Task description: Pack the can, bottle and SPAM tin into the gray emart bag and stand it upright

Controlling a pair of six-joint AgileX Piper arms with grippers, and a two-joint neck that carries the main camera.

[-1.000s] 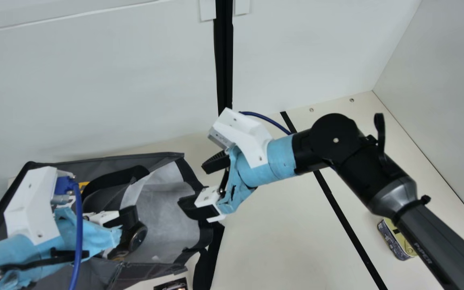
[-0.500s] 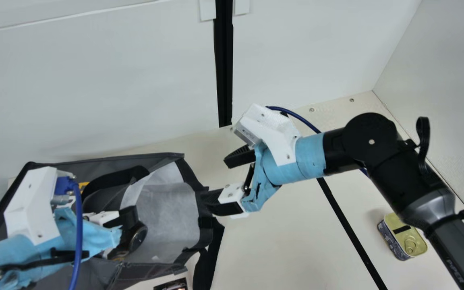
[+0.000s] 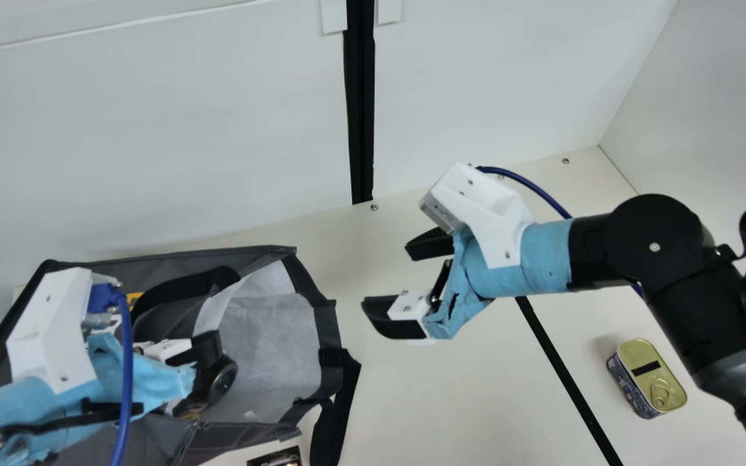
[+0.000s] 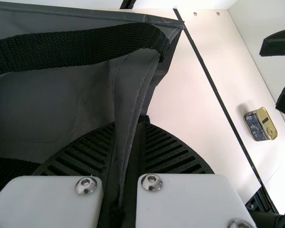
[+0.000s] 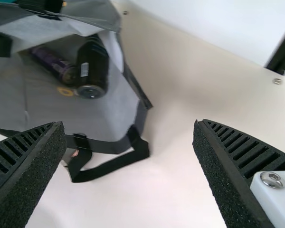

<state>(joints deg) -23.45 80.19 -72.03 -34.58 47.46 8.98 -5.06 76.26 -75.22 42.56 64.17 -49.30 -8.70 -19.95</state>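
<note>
Has a fold of the gray fabric bag (image 3: 329, 323) pinched between the left gripper's (image 3: 204, 353) nearly closed fingers; has the right gripper (image 3: 387, 278) wide open and empty, beside the bag's mouth. Has the black cylindrical bottle (image 5: 92, 71) and slim purple can (image 5: 51, 62) inside the bag, and the gold-lidded rectangular tin (image 3: 651, 378) on the cream table (image 3: 463, 401), toward its right edge.

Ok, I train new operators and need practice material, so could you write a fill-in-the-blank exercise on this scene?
The can and the bottle are ____ the gray bag.
The SPAM tin is ____ the bag.
The left claw is ____ on the bag's fabric.
The right claw is ____, holding nothing.

Missing words: inside; outside; closed; open.
</note>
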